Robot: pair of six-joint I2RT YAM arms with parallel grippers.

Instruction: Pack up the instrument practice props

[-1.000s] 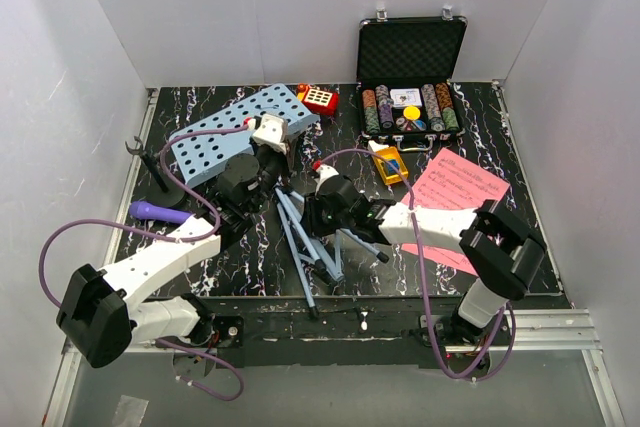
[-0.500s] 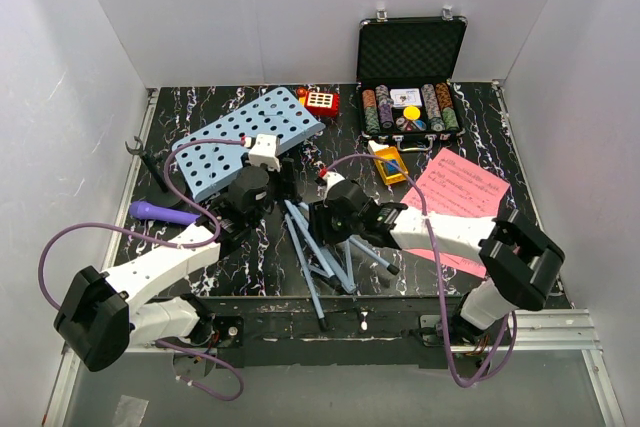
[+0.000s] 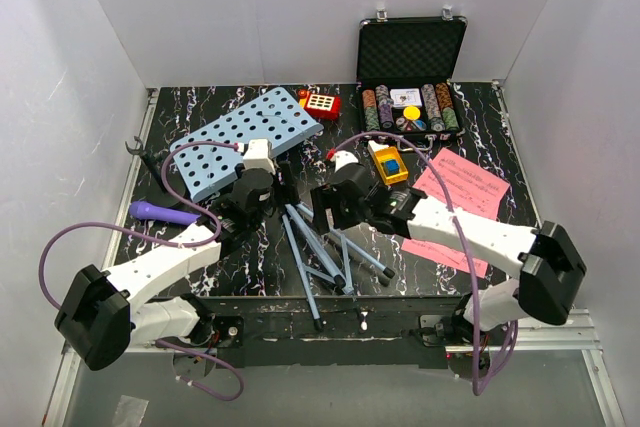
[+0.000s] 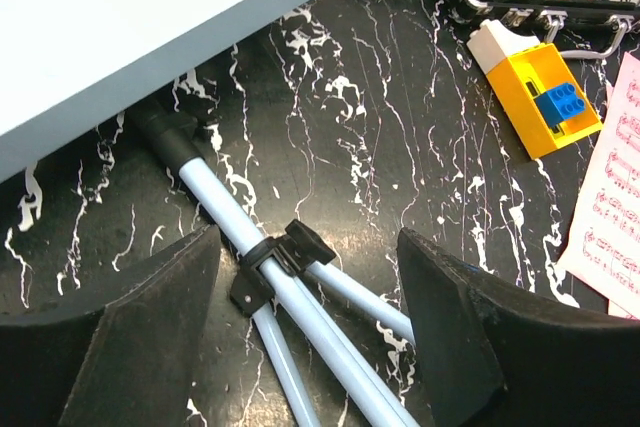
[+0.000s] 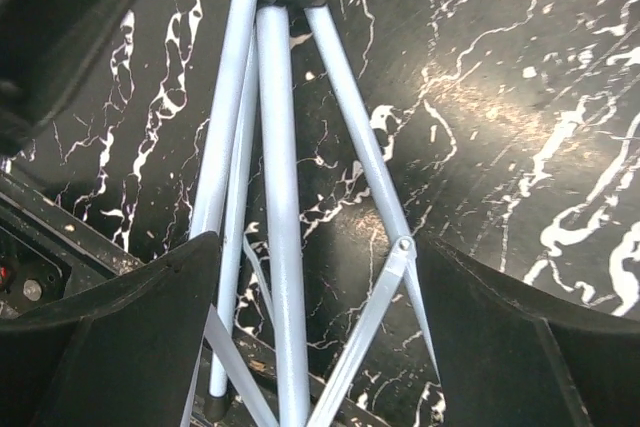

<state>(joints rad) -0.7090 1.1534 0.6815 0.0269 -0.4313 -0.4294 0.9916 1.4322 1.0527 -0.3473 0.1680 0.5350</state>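
I see left gripper and right gripper, both spread wide and empty, straddling the tripod legs of the light-blue perforated metal music stand.

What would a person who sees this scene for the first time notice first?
The light-blue perforated music stand lies on the table, left of the middle, its tripod legs splayed toward the near edge. The left end effector and right end effector, both open, sit over those legs. At the far edge an open black case shows rows of poker chips.
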